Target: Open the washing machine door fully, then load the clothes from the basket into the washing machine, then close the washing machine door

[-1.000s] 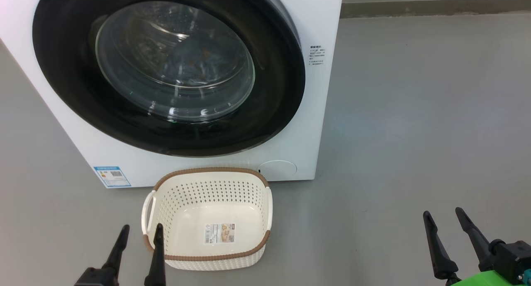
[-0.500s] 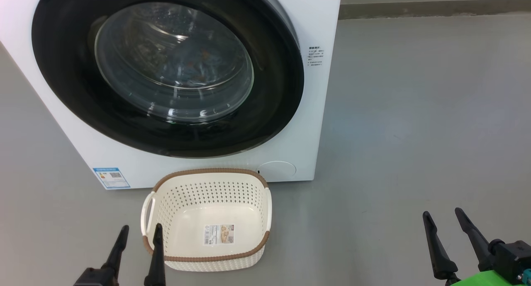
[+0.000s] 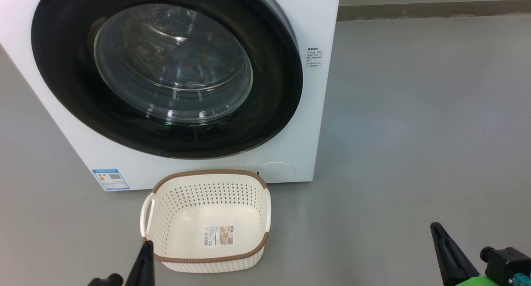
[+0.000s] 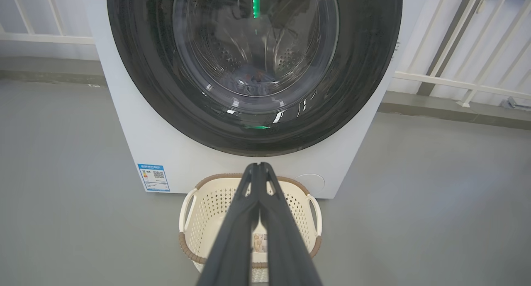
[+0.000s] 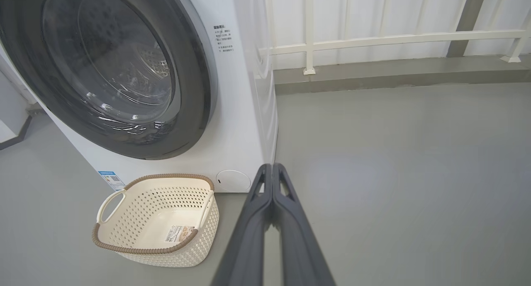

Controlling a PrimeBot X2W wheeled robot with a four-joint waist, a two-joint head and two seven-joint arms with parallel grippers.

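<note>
The washing machine (image 3: 315,124) stands on the floor with its round black door (image 3: 274,91) closed flat against its front. Through the glass, blue and orange clothes (image 4: 253,78) lie dimly in the drum. The cream basket (image 3: 207,207) sits on the floor just before the machine, holding nothing but a sticker on its bottom. My left gripper (image 3: 146,245) hangs shut at the basket's near left corner, its fingers (image 4: 258,170) pressed together with nothing between them. My right gripper (image 3: 435,229) is shut and holds nothing, over bare floor to the right, with its fingers (image 5: 271,170) together.
Grey floor spreads to the right of the machine. A white railing (image 5: 373,41) and a low kerb (image 5: 394,76) run along the back wall. A blue energy label (image 3: 110,179) and a round filter cover (image 3: 276,170) sit low on the machine's front.
Both grippers have gone from open to shut, with nothing in them, and sit a little lower in the head view. Door and basket have not moved.
</note>
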